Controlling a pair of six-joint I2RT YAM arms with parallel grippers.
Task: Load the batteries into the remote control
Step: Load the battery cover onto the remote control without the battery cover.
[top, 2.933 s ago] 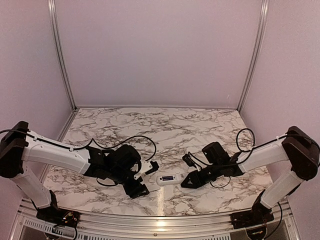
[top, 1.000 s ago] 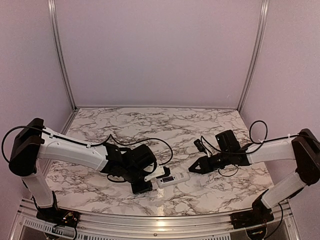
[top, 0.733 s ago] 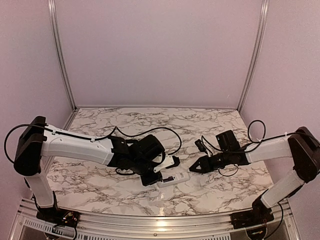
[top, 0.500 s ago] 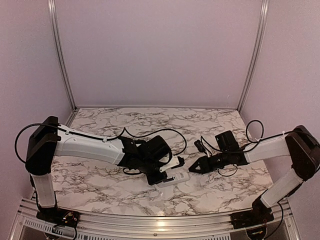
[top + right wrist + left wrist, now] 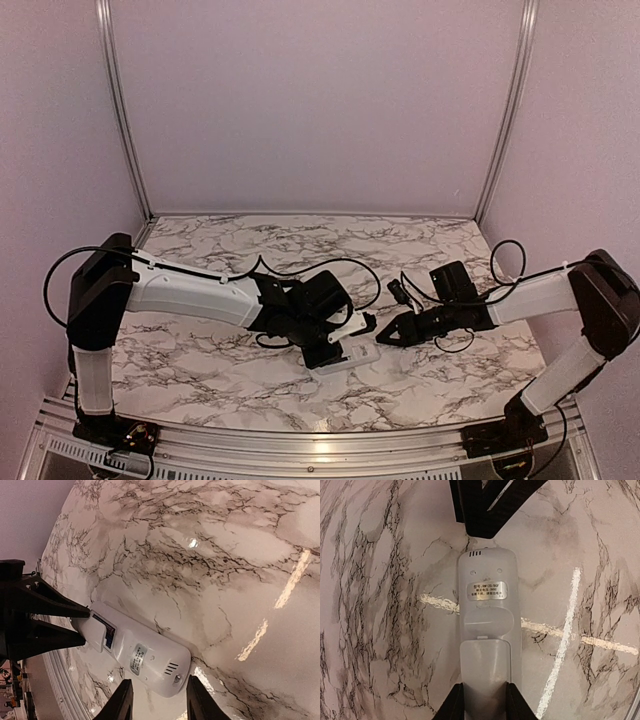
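Observation:
The white remote control lies back-up on the marble table, label showing; it also shows in the top view and the right wrist view. My left gripper is shut on the battery cover at the remote's near end. In the right wrist view the cover stands lifted off a dark opening. No batteries can be made out. My right gripper is open, its fingers just beyond the remote's other end without touching.
The marble table is walled by pale panels with metal posts. The table's metal front edge runs just in front of the arms. The right gripper's dark fingers show beyond the remote in the left wrist view.
My left arm has swung right and its gripper has come onto the remote's left end. My right gripper drew back up and right from the remote, then stayed.

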